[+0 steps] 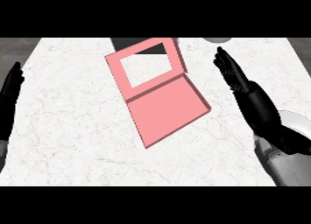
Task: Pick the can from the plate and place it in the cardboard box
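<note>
Looking down at the marble counter, I see a pink box lying open at centre, one flap with a square cut-out pointing to twelve o'clock. The right hand stretches up from five o'clock, fingers straight and together, holding nothing, just beside the box's right edge but not touching it. The left hand rests at nine o'clock by the counter's edge, fingers straight too. A pale round shape peeks in at three o'clock, possibly the plate; it is cut off, and I cannot make out the can anywhere.
</note>
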You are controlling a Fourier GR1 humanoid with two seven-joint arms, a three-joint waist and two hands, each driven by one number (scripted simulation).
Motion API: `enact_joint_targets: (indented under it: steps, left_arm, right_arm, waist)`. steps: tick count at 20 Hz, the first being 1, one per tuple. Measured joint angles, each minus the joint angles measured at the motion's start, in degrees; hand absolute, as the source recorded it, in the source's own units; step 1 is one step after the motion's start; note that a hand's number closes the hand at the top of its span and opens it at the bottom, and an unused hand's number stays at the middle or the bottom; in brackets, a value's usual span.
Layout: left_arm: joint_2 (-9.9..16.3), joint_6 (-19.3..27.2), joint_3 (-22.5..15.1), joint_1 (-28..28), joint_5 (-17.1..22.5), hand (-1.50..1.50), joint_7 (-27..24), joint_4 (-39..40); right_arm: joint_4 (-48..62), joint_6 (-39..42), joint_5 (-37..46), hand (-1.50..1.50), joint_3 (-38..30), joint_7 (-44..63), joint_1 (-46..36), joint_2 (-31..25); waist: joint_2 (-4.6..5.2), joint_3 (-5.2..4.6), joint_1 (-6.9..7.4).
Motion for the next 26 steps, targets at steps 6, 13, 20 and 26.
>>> enact_joint_targets:
  steps: [6,13,20,26]
  left_arm:
    - [1.4,1.62,1.55,4.64,-1.41,0.0,0.35,1.26]
    - [0.2,0.99,0.94,6.95,-0.66,0.0,1.68,3.21]
    - [-0.95,0.27,0.12,6.67,-1.06,0.0,1.28,4.28]
    - [-1.42,-0.55,-0.43,5.14,-1.6,0.0,1.58,4.86]
  right_arm:
    - [2.76,15.47,-13.38,-1.5,-7.97,-4.1,11.19,-9.48]
    - [11.32,24.16,-1.42,-1.5,-10.07,-21.18,18.15,-23.68]
    - [25.86,28.55,-0.93,-1.5,-13.96,-39.47,21.75,-28.8]
    - [31.29,22.45,10.28,-1.5,-11.95,-46.04,19.02,-37.07]
  waist:
    - [1.99,-1.11,-2.07]
    - [2.73,-1.26,-2.91]
    - [2.99,-1.15,-1.52]
    - [3.03,-1.28,-0.06]
